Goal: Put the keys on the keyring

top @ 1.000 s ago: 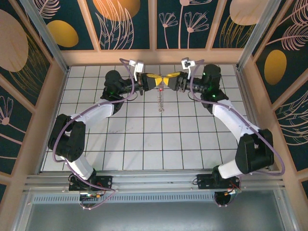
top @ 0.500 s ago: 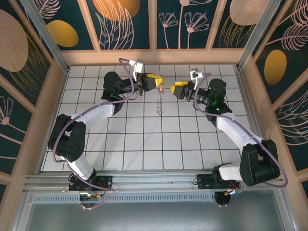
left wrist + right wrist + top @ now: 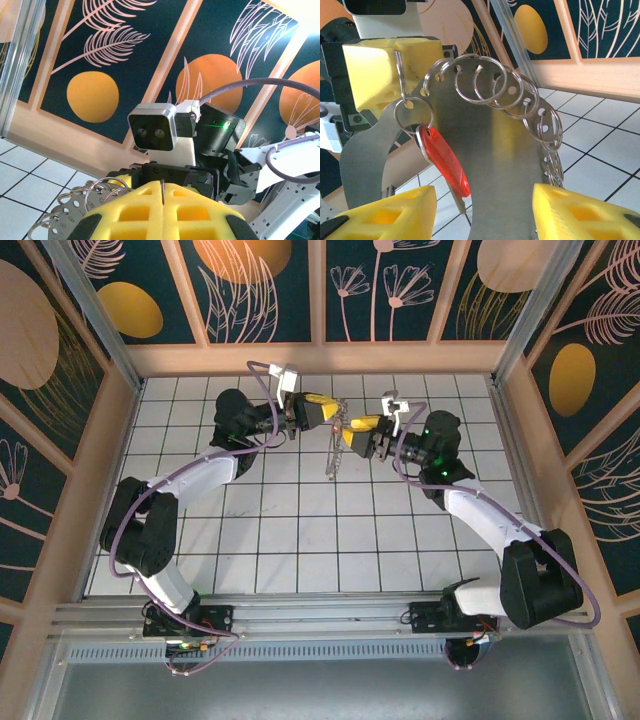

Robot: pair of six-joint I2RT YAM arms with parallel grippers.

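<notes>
Right gripper (image 3: 350, 427) returned, jaws apart astride keyring (image 3: 495, 140); left gripper (image 3: 330, 413) clamped on keyring, red key (image 3: 445, 165) hanging.

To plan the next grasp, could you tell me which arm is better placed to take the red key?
Right: the right gripper is open facing the red key, while the left gripper is shut, holding the ringed metal strip.

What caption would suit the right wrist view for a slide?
Red key hanging from a split ring on the ring-lined metal strip, held by the left gripper; right gripper open below.
</notes>
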